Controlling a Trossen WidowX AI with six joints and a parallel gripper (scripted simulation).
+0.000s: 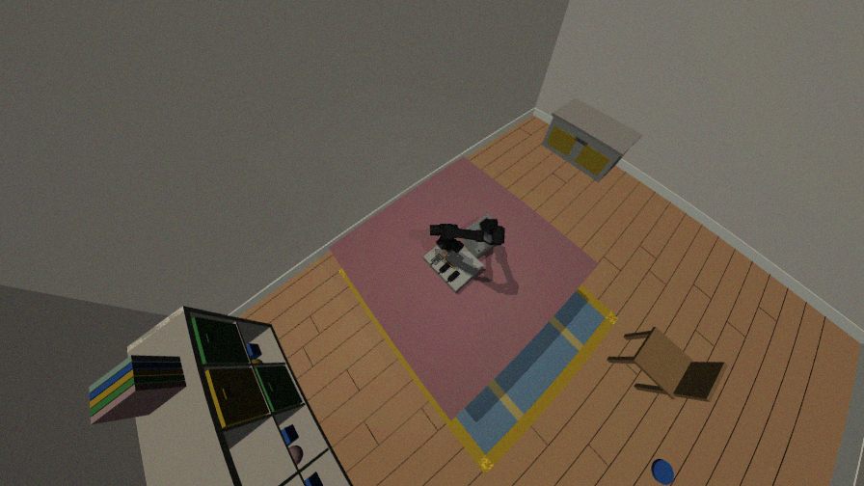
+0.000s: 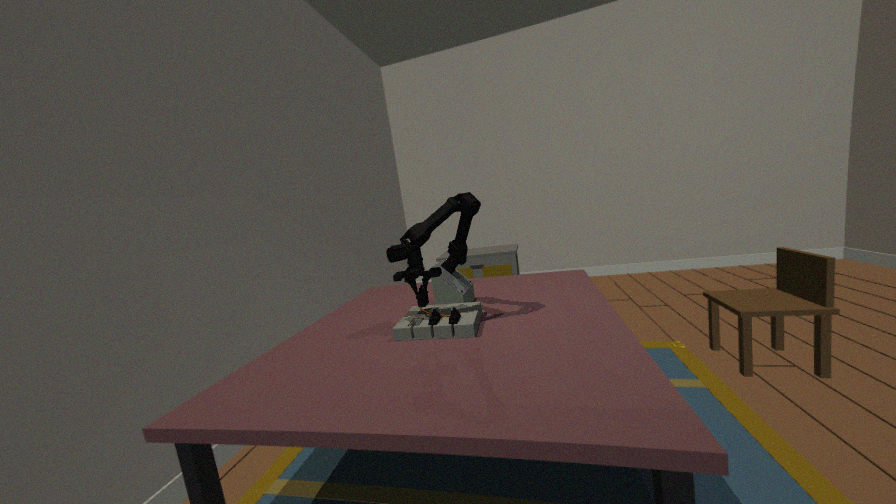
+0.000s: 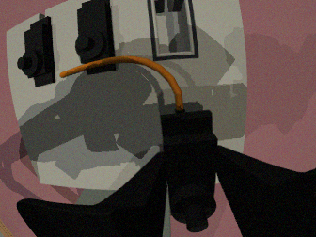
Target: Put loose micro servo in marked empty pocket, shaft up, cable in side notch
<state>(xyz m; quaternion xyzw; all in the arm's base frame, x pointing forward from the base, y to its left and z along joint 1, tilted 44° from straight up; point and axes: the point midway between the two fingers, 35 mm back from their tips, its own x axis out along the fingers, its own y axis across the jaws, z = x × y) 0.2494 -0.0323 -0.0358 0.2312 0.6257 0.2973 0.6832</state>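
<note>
My gripper (image 3: 189, 155) (image 2: 423, 303) is shut on the loose black micro servo (image 3: 189, 136), above the white deck (image 3: 133, 23) (image 2: 464, 329) (image 1: 460, 285). The servo's round shaft end shows at the bottom of the wrist view. Its orange cable (image 3: 165, 72) (image 2: 424, 310) leaves the far end and curves left over the deck towards the fitted servos. The empty pocket (image 3: 176, 57) (image 2: 414, 319) (image 1: 436, 259), outlined in dark, lies ahead of the held servo and slightly left in the wrist view. Its upper part is cut off there. The fingertips are hidden in the top view.
Two black fitted servos (image 3: 96, 38) (image 3: 39, 52) (image 2: 434, 316) (image 2: 454, 315) stand up from the deck beside the pocket. The arm's grey base (image 1: 480, 243) (image 2: 449, 287) is behind the deck on the pink table (image 1: 422, 338) (image 2: 407, 376). Arm shadows cross the deck.
</note>
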